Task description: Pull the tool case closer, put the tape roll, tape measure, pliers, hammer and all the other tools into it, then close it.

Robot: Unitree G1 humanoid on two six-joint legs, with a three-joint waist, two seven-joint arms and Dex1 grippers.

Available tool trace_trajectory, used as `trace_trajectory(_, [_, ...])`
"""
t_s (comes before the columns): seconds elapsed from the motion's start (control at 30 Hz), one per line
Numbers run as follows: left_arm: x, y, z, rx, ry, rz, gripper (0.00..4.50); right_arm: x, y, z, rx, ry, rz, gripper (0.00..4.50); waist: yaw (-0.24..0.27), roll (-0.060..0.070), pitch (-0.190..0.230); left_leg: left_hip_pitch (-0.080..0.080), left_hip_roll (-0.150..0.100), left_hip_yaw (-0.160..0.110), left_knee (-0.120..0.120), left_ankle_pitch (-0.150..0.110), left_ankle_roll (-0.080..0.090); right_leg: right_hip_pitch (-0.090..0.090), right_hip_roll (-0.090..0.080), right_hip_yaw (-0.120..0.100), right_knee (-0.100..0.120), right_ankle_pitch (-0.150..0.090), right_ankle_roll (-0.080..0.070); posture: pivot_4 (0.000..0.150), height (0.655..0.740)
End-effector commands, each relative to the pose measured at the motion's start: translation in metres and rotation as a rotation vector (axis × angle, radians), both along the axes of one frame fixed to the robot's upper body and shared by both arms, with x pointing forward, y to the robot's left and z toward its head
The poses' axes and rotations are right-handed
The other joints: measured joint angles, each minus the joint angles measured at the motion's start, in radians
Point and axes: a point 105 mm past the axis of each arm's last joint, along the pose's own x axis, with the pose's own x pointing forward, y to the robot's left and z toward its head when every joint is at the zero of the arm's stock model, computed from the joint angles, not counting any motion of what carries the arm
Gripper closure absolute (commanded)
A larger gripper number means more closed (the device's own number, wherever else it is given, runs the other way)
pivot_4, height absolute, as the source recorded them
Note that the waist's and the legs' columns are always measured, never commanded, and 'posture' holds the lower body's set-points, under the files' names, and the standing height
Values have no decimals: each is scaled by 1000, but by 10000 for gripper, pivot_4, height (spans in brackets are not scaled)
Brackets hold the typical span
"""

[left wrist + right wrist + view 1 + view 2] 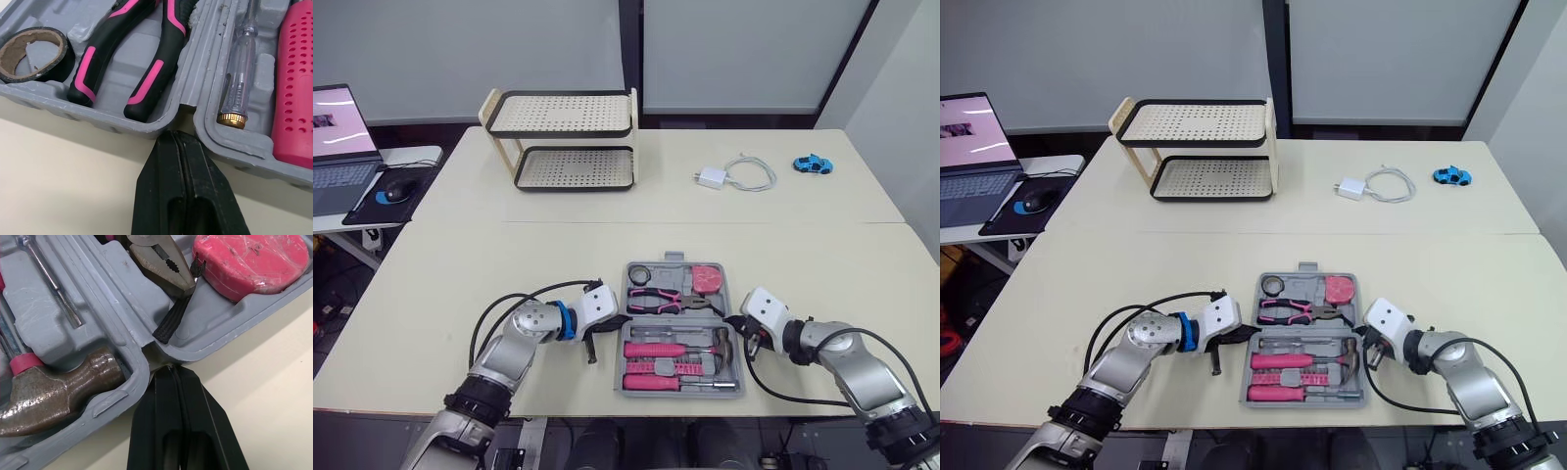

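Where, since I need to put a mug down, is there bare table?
The widest bare stretch of table lies between the rack and the tool case. More lies nearer than the charger and toy car, on the right. It is crowded at the case: the left hand and right hand, both shut, sit against its two sides.

The tool case (681, 328) lies on a cream table (440, 264) that butts against a second one (607, 206) beyond it. Farther back, left of the case, stands a two-tier perforated rack (563, 137). Behind that, pale wall panels (460, 49) meet at a dark post (628, 54). Far left, a side desk (416, 155) carries an open laptop (337, 147).
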Motion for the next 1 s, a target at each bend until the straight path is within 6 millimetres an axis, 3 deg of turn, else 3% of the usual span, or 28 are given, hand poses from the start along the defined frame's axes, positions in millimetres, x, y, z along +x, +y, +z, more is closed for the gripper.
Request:
trace_trajectory(0.03, [-13,-14,5,-28,1,-72,45000,-11,27,7,57,-3,104,44777,0,0,0,0,0,0,0,0,0,0,0,0,0,0,0,1500,7400])
trace_trajectory(0.53, [-28,-17,2,-25,23,-82,45000,-25,28,3,58,40,103,44777,0,1,-1,0,0,0,0,-2,3,-1,0,0,0,0,0,1500,7400])
trace_trajectory(1.0, [-31,-16,1,-18,31,-81,45000,-24,29,2,55,38,104,44777,0,2,-2,0,0,0,0,-2,3,-1,0,0,0,0,0,1500,7400])
